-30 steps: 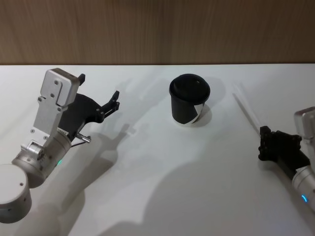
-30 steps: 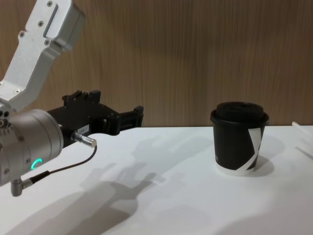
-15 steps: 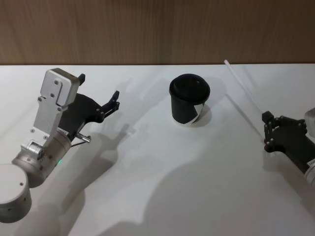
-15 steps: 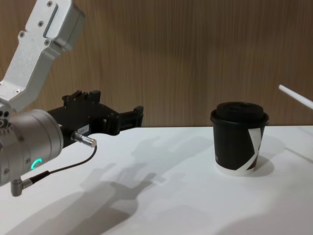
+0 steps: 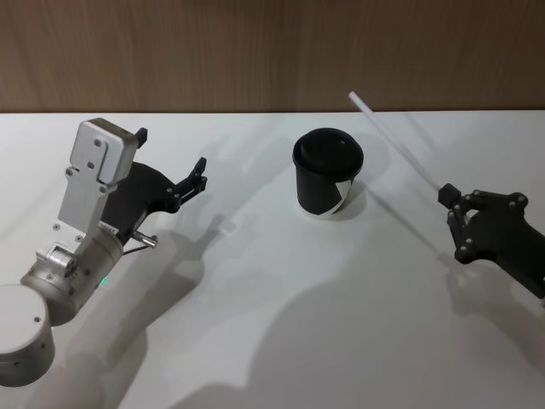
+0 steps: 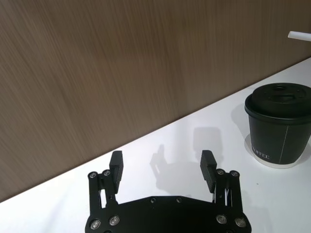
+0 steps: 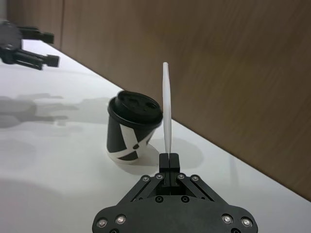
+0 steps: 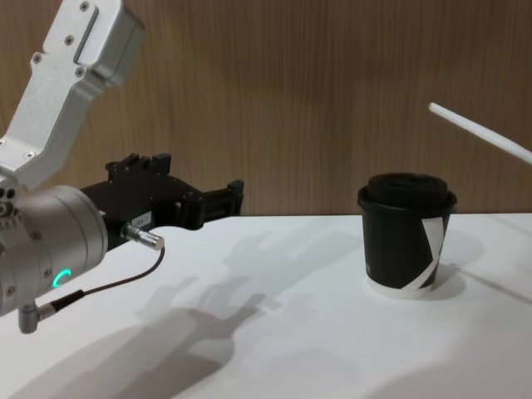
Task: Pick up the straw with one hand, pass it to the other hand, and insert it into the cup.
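Note:
The white straw (image 5: 398, 142) is held off the table, slanting up and left from my right gripper (image 5: 447, 196), which is shut on its lower end to the right of the cup. The right wrist view shows the straw (image 7: 166, 107) rising from the closed right gripper (image 7: 168, 158). Its free end (image 8: 482, 133) hangs above and right of the cup's lid. The black lidded cup (image 5: 328, 170) stands upright at the table's middle back. My left gripper (image 5: 172, 147) hovers open at the left, nothing between its fingers (image 6: 116, 162), pointing toward the back wall.
The white table (image 5: 281, 324) ends at a brown wooden wall (image 5: 255, 51) just behind the cup. A thin black cable (image 8: 108, 287) loops below my left wrist. Bare tabletop lies between the two grippers and in front of the cup.
My right gripper has lifted the straw off the table and carried it up and left toward the cup. The left arm and the cup have not moved.

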